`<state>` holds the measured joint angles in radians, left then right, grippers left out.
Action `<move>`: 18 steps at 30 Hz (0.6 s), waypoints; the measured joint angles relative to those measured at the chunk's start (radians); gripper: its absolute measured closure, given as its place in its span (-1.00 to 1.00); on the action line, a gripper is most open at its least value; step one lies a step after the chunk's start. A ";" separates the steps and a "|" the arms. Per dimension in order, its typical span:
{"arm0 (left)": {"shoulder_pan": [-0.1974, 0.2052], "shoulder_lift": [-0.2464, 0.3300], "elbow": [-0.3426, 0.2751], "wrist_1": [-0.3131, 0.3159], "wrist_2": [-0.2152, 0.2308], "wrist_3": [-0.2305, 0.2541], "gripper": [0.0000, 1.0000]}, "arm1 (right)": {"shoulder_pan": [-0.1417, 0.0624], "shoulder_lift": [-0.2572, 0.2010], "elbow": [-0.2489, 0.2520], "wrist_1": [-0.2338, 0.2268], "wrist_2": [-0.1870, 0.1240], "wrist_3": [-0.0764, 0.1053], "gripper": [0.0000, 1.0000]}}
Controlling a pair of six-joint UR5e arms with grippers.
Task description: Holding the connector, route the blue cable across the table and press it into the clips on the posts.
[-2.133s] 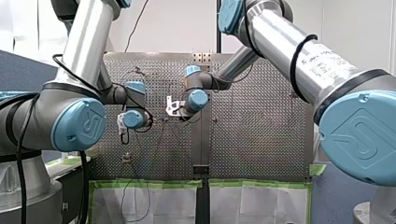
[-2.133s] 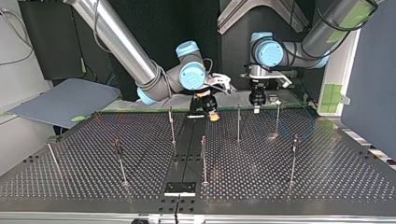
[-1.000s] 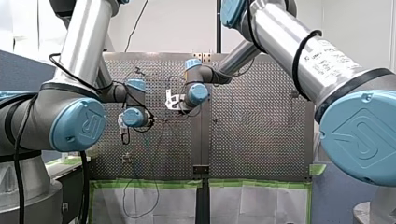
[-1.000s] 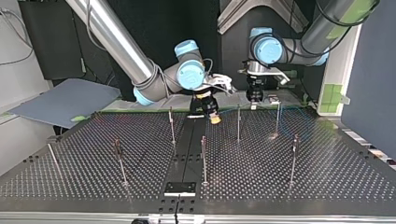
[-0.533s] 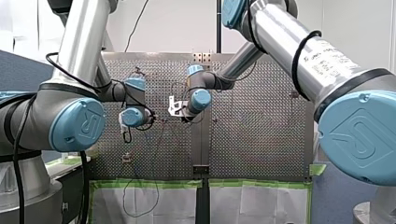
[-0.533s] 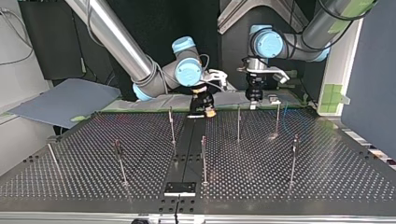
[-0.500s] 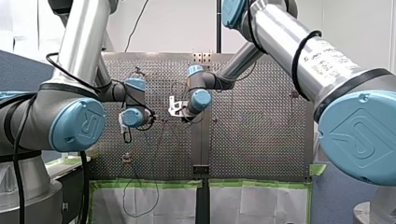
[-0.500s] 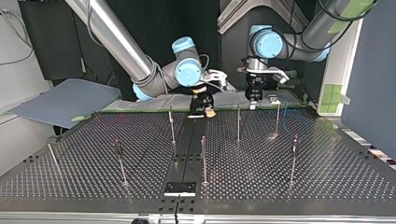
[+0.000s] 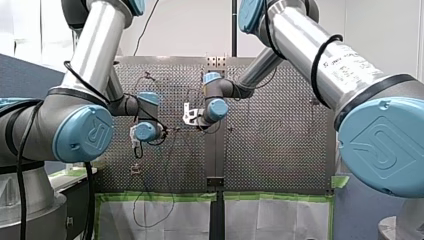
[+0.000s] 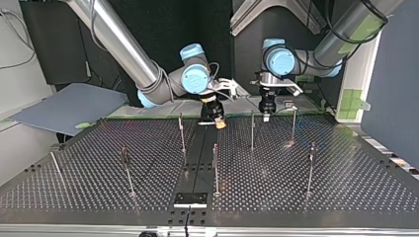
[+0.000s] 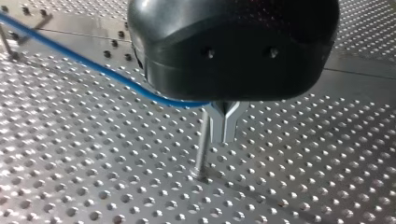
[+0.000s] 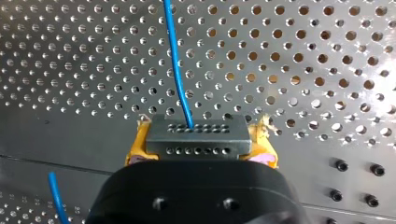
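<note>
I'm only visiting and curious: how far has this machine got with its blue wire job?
Early days. Done: the right hand grips the grey perforated metal connector block between yellow pads. In hand: the left hand looks shut on the thin blue cable, beside a slim metal post. Left: no post's clip visibly holds the cable yet.

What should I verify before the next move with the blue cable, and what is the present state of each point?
1. Grey rectangular connector clamped between my right gripper's yellow pads: ok.
2. Thin blue cable leaves the connector straight, without a kink: ok.
3. My left gripper's metal fingers are closed: ok.
4. Cable actually held by those fingers: cannot tell; it meets them at their root.
5. Cable pressed onto the thin metal post beside the left gripper: cannot tell.
6. Grippers apart in the top view: ok.
</note>
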<state>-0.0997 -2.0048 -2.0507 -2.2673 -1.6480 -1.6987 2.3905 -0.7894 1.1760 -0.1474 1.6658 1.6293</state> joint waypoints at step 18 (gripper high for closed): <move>0.027 -0.014 0.092 -0.032 0.011 -0.001 1.00 | -0.033 0.014 -0.001 -0.036 -0.012 0.003 1.00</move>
<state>-0.0731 -2.0192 -1.9589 -2.2993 -1.6367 -1.7000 2.3574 -0.7758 1.1751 -0.1832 1.6538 1.6324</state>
